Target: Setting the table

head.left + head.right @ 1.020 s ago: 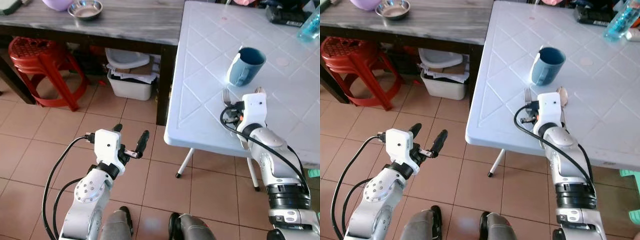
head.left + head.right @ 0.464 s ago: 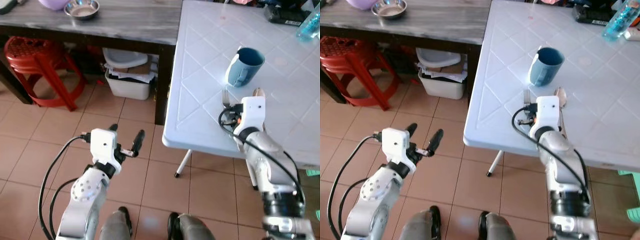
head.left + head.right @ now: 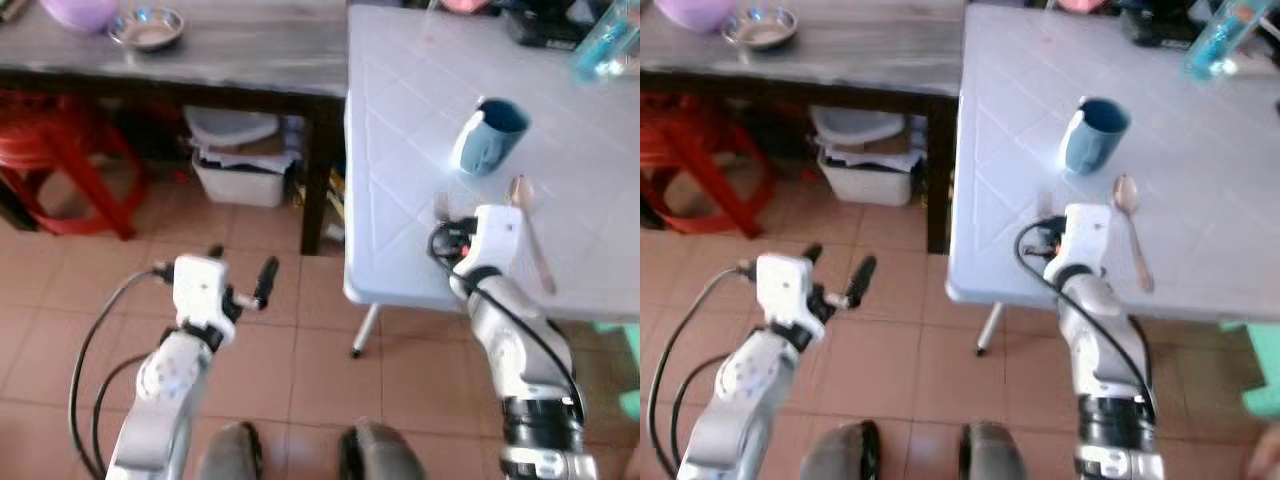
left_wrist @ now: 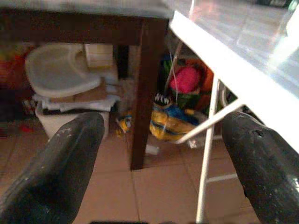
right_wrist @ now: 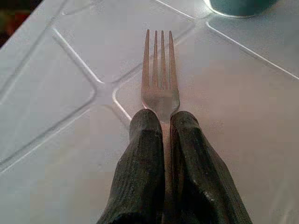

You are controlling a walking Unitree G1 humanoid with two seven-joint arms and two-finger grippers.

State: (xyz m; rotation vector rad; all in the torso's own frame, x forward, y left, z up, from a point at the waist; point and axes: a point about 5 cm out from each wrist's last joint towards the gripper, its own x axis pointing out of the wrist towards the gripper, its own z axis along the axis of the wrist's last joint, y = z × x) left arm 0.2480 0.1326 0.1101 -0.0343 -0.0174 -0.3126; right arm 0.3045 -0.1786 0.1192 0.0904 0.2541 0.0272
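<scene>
My right end effector [image 5: 162, 140] is clamped on the handle of a fork [image 5: 160, 74], tines held just above the white surface [image 3: 400, 130] at centre right of the head view, just below the blue mug [image 3: 488, 134] and left of a spoon [image 3: 528, 235]. My left end effector [image 3: 240, 282] hangs over the tiled floor [image 3: 60, 300] at lower left, fingers [image 4: 60, 161] spread wide

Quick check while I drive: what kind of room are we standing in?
Likely a home dining or kitchen corner: a white plastic table bearing a blue mug and spoon, the right gripper clamping a fork, plus a metal bowl on a wooden table.
</scene>
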